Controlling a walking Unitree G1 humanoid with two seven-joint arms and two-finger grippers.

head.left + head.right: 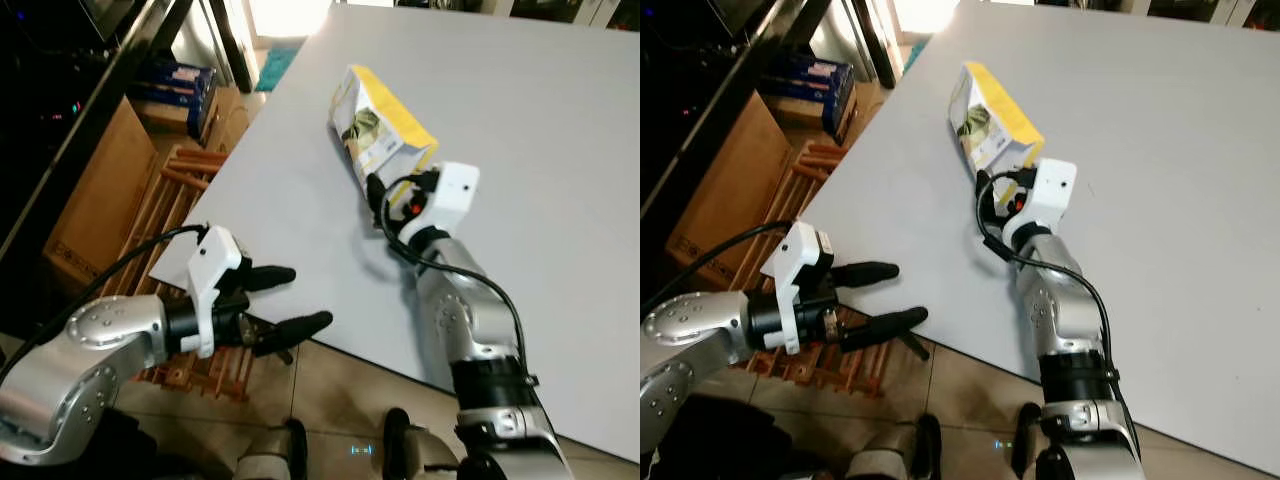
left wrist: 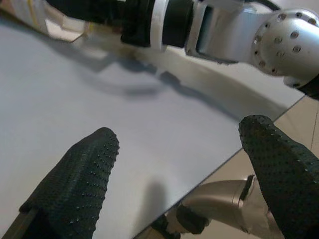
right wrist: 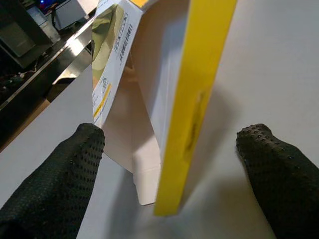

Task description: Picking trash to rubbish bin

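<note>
An open-ended yellow-and-white cardboard carton (image 1: pixel 378 132) is seen lying on the pale grey table (image 1: pixel 560 150), near its left edge. The right gripper (image 3: pixel 169 164) is held at the carton's near end, its fingers (image 3: pixel 60 184) spread to either side without touching it. The left gripper (image 1: pixel 295 300) is held at the table's near edge, fingers parted and holding nothing.

Yellow-and-white carton (image 3: pixel 149 99): small print on side panel, digits near top, only partly readable. No other legible text anywhere.
</note>
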